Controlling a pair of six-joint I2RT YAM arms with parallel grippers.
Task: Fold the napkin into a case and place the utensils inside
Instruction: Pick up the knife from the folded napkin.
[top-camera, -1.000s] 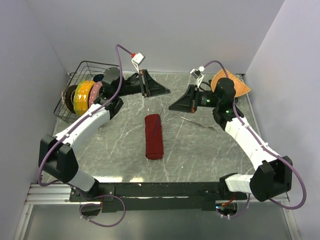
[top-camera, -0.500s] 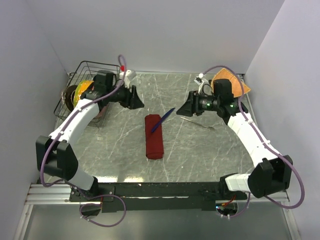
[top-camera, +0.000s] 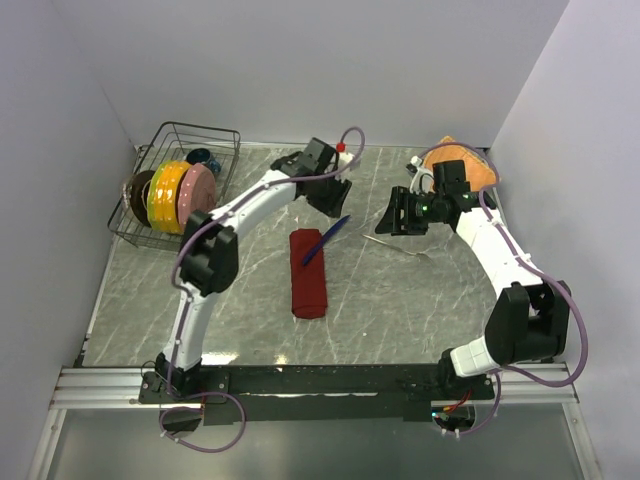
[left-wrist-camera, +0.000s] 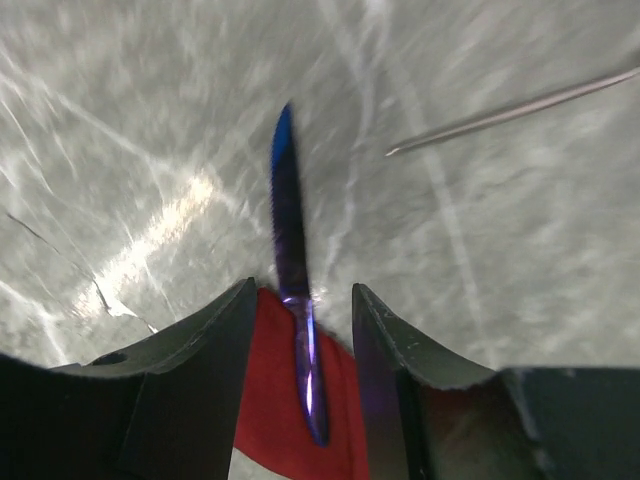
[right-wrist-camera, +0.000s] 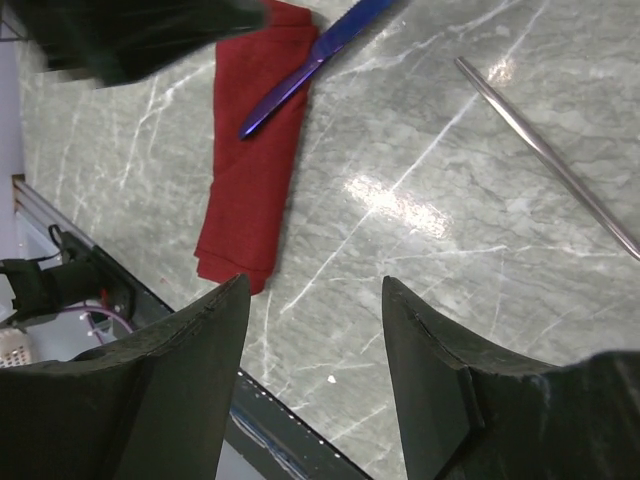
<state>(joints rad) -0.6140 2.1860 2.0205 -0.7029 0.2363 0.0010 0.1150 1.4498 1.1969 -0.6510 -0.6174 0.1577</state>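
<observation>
**loading the napkin case: knife partly placed, fork waiting**

the left end effector (top-camera: 337, 200) hovers over the knife (top-camera: 327, 238), jaws apart and gripping nothing. the right end effector (top-camera: 390, 215) is likewise open and empty, near the fork (top-camera: 398, 246). judged best practice: take the thin fork low and square across its shaft, and steady the cloth so it does not drag. the napkin (top-camera: 309, 280), dark red and folded into a narrow strip, lies mid-worktop (top-camera: 240, 290). the blue-purple knife rests handle-first on its far end, blade overhanging.
</observation>
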